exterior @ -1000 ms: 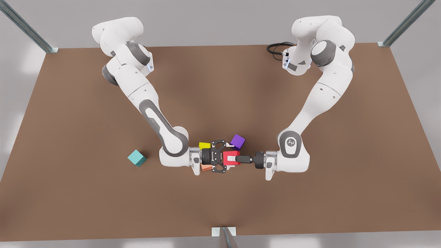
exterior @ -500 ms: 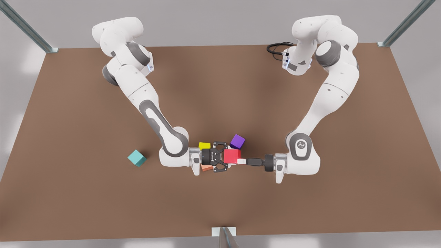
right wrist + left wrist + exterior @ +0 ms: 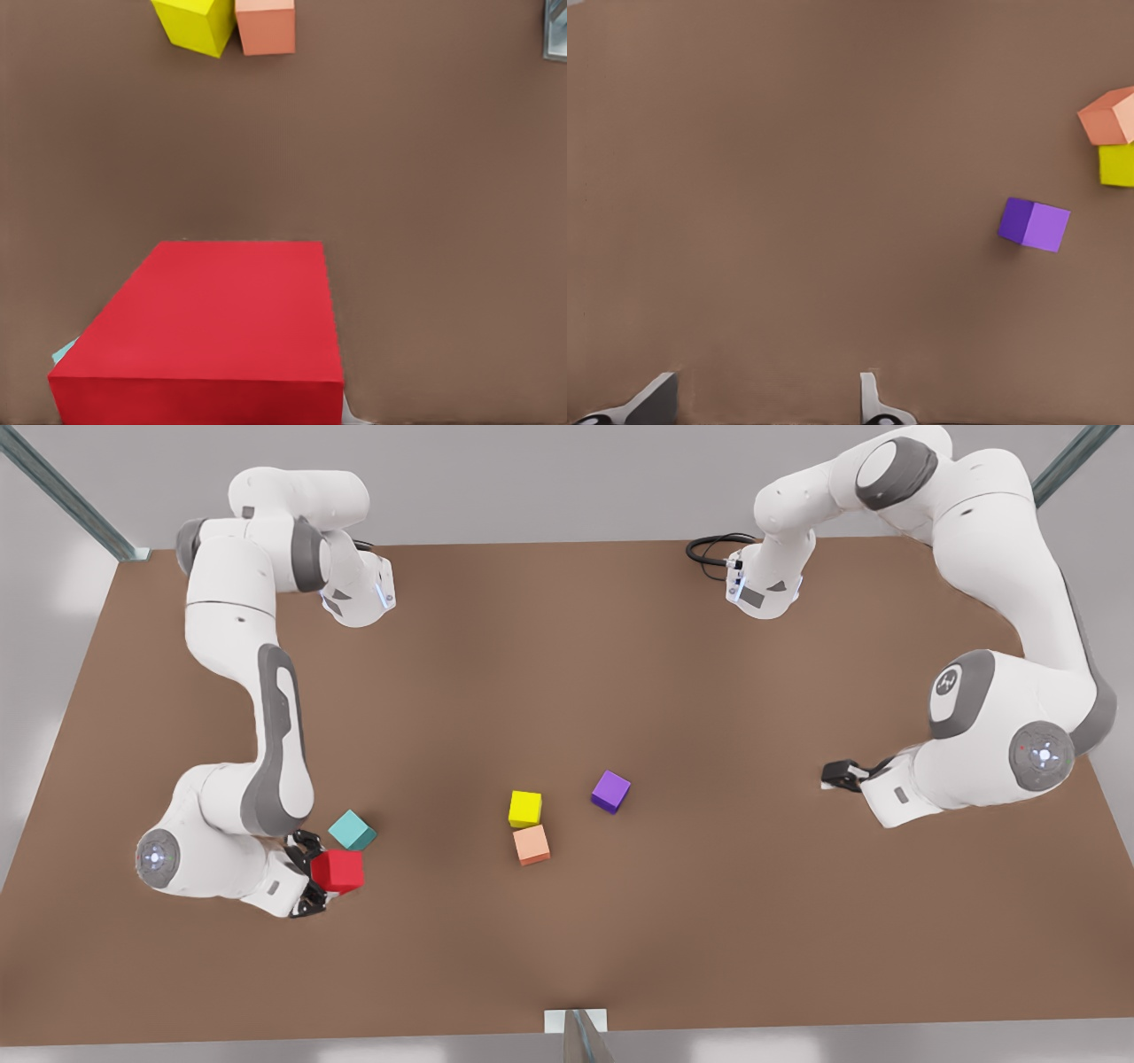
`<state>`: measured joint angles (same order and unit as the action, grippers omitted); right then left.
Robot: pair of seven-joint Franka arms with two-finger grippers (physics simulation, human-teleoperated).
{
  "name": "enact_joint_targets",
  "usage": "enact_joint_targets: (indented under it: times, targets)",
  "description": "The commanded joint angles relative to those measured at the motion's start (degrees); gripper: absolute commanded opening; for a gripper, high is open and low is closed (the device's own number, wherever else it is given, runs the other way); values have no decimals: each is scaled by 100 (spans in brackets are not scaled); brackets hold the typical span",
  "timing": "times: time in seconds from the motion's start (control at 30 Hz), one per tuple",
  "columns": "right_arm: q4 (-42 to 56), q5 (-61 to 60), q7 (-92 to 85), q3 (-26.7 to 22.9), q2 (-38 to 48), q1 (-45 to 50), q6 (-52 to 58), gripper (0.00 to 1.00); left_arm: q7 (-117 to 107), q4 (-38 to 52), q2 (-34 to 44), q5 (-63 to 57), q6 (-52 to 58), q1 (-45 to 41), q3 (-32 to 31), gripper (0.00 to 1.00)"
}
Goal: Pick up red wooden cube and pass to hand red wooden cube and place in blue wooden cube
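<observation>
The red wooden cube (image 3: 338, 871) (image 3: 213, 328) is gripped by the hand, my right gripper (image 3: 321, 873), a black linkage gripper on the arm at the front view's left. It hangs just in front of the blue wooden cube (image 3: 353, 831), a teal cube on the table. A teal sliver (image 3: 62, 352) peeks out beside the red one; I cannot tell whether they touch. My left gripper (image 3: 837, 773) (image 3: 766, 390) is the slim one at the front view's right. It is open, holds nothing, and waits far from the cubes.
A yellow cube (image 3: 524, 808) (image 3: 1116, 166) and a salmon-orange cube (image 3: 532, 844) (image 3: 1109, 115) lie together mid-table, with a purple cube (image 3: 610, 791) (image 3: 1034, 224) a little to their right. A black cable (image 3: 709, 549) coils at the back. A metal post (image 3: 576, 1032) stands at the front edge.
The slim gripper let go of the red cube and drew back to the front view's right. The hand carried the cube from mid-table leftward to beside the teal cube.
</observation>
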<state>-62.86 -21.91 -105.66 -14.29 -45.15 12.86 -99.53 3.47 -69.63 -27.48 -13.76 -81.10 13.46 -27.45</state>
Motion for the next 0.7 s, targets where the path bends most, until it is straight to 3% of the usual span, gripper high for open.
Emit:
enact_joint_targets:
  times: [0.0, 0.03, 0.13, 0.23, 0.67]
  targets:
    - [-121, 863, 1540, -21, 15, 68, 558, 37, -206, -1331, 1340, 988, -598, -1764, 2565, 100]
    - [-174, 916, 1619, -30, 6, 94, 523, 37, -496, -1589, 1588, 1095, -495, -2208, 2921, 100]
    - [-350, 1250, 1681, -30, 33, 200, 382, 37, -496, -1377, 1290, 1112, -283, -2216, 2666, 100]
    - [-1666, 1575, 1681, -22, 761, 419, -698, 37, -505, -1377, 1158, 1270, -257, -2190, 2288, 100]
    - [-3338, 2384, 1681, -13, 1369, 727, -2738, 37, -514, -1377, 1140, 1288, -46, -2093, 2200, 100]
